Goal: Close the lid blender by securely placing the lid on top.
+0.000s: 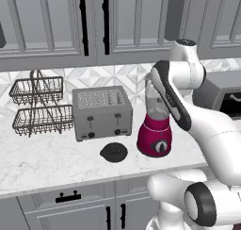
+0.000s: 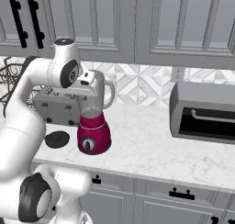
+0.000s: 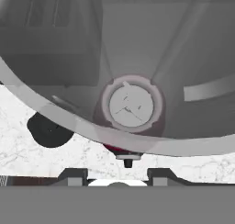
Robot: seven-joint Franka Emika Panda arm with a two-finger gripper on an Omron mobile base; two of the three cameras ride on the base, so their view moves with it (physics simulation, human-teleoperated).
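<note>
Lid: we see the lid [image 1: 114,151] lying flat on the marble counter [image 1: 52,163], just in front of the toaster [image 1: 102,113] and just beside the blender [image 1: 155,125] on its left as the left base view shows it; nothing touches it; we judge it sits there simply waiting to be picked up, since the jar mouth is bare
Lid's look: a small flat round black disc with a low raised knob at its centre; in the hand view it shows as a dark round patch [image 3: 49,129], partly dimmed through the jar wall
Blender: magenta rounded base with a black dial, upright on the counter; a tall clear grey jar with a side handle [image 2: 109,93] on top; the jar is open, and in the hand view we look straight down at the pale round blade hub [image 3: 131,105] at its bottom
Gripper: the gripper [image 3: 118,175] hangs just in front of the jar; its two dark tips stand apart with nothing between them, so we read it as spread and empty; we think this position serves no grasp, as the lid is down on the counter
Next need: we judge the hand must go down to the lid and take it by the knob before any closing
Neighbours: wire basket rack [image 1: 37,104] at the far left; a dark oven [image 2: 204,112] to the right
</note>
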